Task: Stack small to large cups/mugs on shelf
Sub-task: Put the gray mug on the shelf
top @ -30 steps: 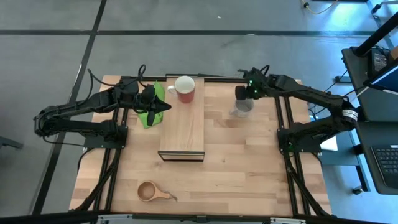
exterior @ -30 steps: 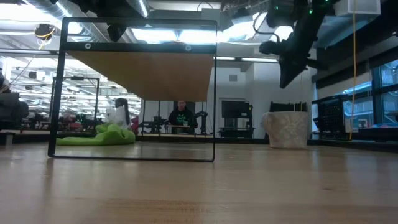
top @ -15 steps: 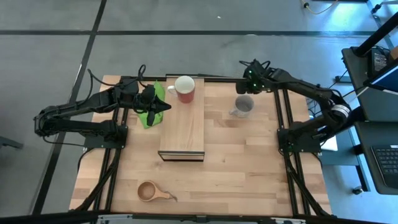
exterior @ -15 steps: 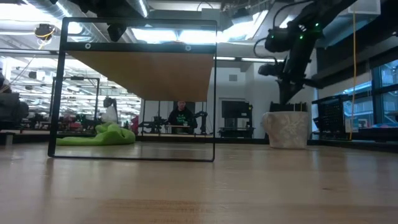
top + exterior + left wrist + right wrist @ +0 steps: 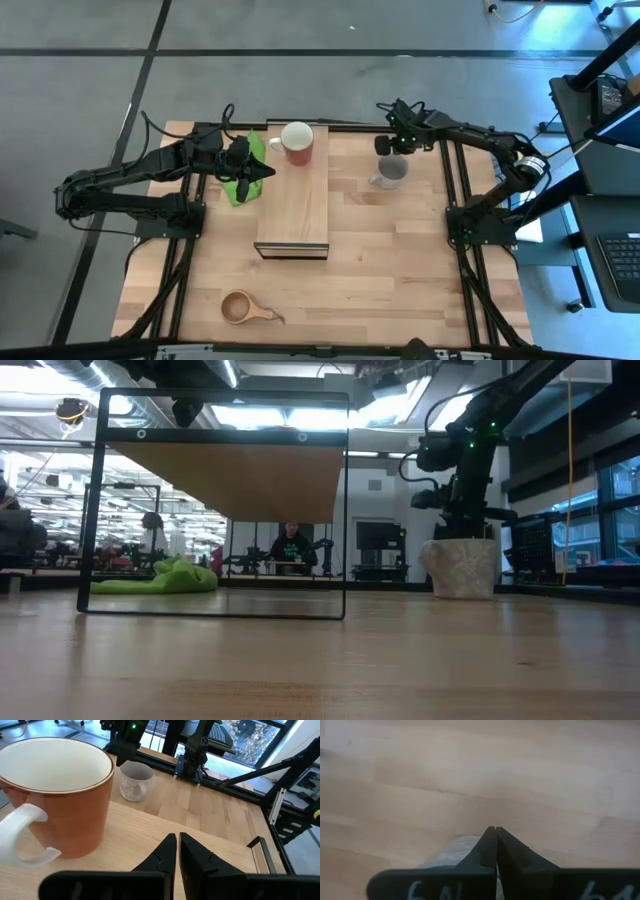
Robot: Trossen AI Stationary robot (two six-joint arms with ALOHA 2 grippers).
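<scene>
The red mug (image 5: 297, 143) stands upright on the far end of the light-wood shelf (image 5: 293, 205), and it fills the near part of the left wrist view (image 5: 55, 795). The grey mug (image 5: 391, 172) stands on the table right of the shelf. The small wooden cup (image 5: 240, 307) rests near the table's front edge. My left gripper (image 5: 264, 172) hovers shut just left of the shelf, beside the red mug. My right gripper (image 5: 464, 532) is shut and points down, right over the grey mug's (image 5: 462, 567) far rim. My right gripper hangs with its shut fingertips (image 5: 491, 834) at the far rim of the grey mug (image 5: 451, 856), coming from above. I cannot tell whether it touches the rim. The mug stands upright on the table.
A green cloth (image 5: 243, 172) lies under my left arm at the shelf's left side. In the low view the shelf (image 5: 225, 480) rises on a dark frame. Bare table lies between the shelf and the near edge. People show in the room behind the table.
My right gripper has come down from high above the table to just over the grey mug and has tipped more steeply downward, staying shut. The mugs, the cup and my left arm have kept still.
</scene>
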